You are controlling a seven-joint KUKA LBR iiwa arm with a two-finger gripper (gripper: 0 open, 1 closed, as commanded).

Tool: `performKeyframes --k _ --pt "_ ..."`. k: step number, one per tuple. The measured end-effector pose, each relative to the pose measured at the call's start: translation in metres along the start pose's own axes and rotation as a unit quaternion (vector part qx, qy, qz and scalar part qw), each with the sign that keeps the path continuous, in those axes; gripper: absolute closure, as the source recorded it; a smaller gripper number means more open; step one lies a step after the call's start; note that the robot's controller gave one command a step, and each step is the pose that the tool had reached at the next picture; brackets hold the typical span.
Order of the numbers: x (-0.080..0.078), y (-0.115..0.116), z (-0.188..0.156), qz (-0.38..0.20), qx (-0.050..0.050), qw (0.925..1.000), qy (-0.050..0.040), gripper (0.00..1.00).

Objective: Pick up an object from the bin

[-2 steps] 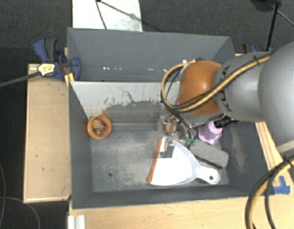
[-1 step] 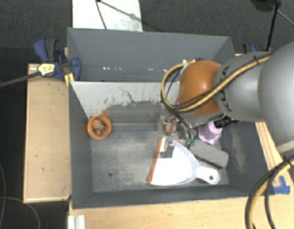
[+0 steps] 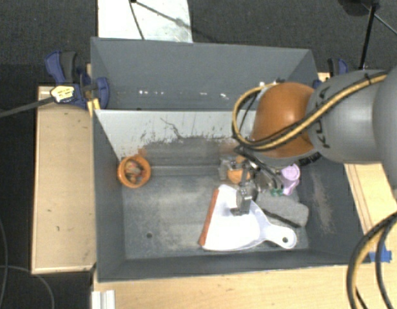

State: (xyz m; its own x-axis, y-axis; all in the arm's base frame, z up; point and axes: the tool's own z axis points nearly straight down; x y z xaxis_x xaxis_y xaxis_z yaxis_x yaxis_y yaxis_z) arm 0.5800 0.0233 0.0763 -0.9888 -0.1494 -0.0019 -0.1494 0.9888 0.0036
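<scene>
Ring [image 3: 133, 171] far left in bin [image 3: 166, 205]; scoop [image 3: 232, 232] right, block [image 3: 290, 212] beside.

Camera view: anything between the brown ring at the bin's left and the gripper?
Between brown ring and gripper the camera view shows bare bin floor, then the brown edge of the white scoop right beside the gripper.

Five loose things can be counted in the bin [image 3: 163, 221], one of each kind. At the left lies one round orange-brown piece [image 3: 134, 171]. At the right lie one flat white scoop [image 3: 237, 232], one grey foam block [image 3: 287, 210], one pale purple piece [image 3: 290, 177] and one small orange piece [image 3: 234, 174].
</scene>
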Motion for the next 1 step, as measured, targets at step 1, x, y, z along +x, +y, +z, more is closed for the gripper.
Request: performKeyframes --k 1 --pt "0.0087 -0.0302 -0.0186 -0.084 0.003 0.9965 -0.0005 0.0"
